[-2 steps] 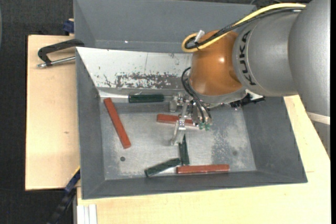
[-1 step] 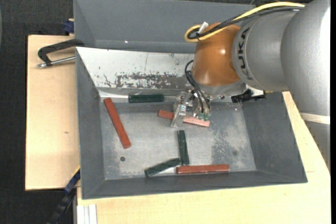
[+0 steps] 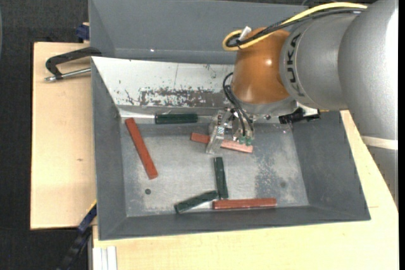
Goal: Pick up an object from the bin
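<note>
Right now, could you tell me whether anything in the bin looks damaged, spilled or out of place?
Nothing looks spilled or broken; the red sticks and dark green sticks just lie scattered at odd angles. The one oddity is a band of dark speckled scuffs along the back wall.

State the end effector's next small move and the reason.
Probably ease straight down a little: the end effector hangs right over the red flat stick in the grey metal bin's middle, while the nearest dark green stick lies clear of it.
</note>
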`<state>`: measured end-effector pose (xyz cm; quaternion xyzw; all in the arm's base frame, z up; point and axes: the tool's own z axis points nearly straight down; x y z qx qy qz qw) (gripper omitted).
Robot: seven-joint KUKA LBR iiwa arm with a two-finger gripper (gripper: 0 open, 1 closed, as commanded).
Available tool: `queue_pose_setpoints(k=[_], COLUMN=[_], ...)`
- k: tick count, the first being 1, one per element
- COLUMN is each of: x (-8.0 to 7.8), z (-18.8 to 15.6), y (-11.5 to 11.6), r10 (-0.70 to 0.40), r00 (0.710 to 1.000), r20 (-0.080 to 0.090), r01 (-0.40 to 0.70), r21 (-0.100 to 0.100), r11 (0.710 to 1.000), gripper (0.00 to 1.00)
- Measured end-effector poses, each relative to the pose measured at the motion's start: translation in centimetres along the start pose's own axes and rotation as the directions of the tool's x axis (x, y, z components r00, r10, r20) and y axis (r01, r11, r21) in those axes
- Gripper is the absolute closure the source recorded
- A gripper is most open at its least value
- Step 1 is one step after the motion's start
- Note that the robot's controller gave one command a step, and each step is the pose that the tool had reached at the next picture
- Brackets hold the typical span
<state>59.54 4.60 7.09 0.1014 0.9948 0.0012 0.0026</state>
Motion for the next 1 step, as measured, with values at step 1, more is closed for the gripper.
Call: queue_pose_setpoints(k=[1], x=[3.21], z=[-14.08], y=[0.07], r10=[0.03], r00=[1.0], r20=[0.0], r01=[-0.03], r21=[0.0], r11=[1.0], gripper=[1.0])
